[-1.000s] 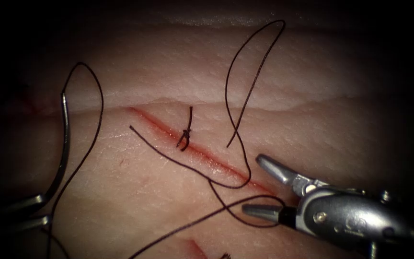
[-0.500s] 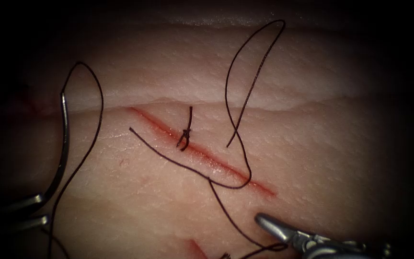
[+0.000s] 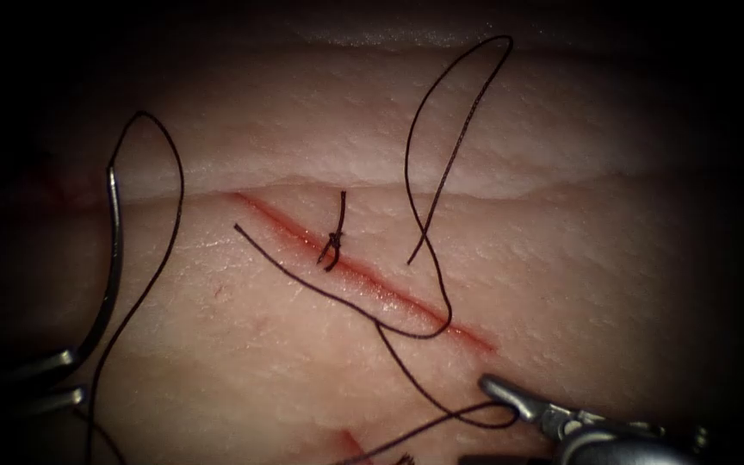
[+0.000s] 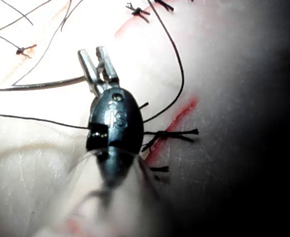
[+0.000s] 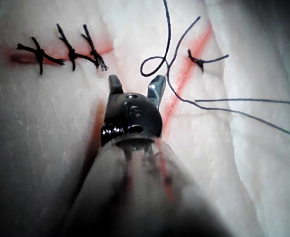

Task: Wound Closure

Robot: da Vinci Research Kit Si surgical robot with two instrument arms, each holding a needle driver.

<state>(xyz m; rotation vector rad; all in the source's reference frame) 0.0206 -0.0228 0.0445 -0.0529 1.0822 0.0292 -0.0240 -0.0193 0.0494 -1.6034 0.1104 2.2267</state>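
1. One left tool (image 3: 66, 379) at the near left has its jaws closed on the one curved needle (image 3: 114, 258), gripping near its lower end; the needle arcs up clear of the tissue (image 3: 561, 172), left of the cut (image 3: 372, 280).
2. One right tool (image 3: 510, 398), near right, just below the cut's lower end, has its jaws spread wide and holds nothing.
3. One thread (image 3: 424, 172) loops across the cut, passing beside the right tool.
4. One knotted stitch (image 3: 335, 239) sits on the cut; three more (image 5: 68, 52) lie on a neighbouring closed cut.
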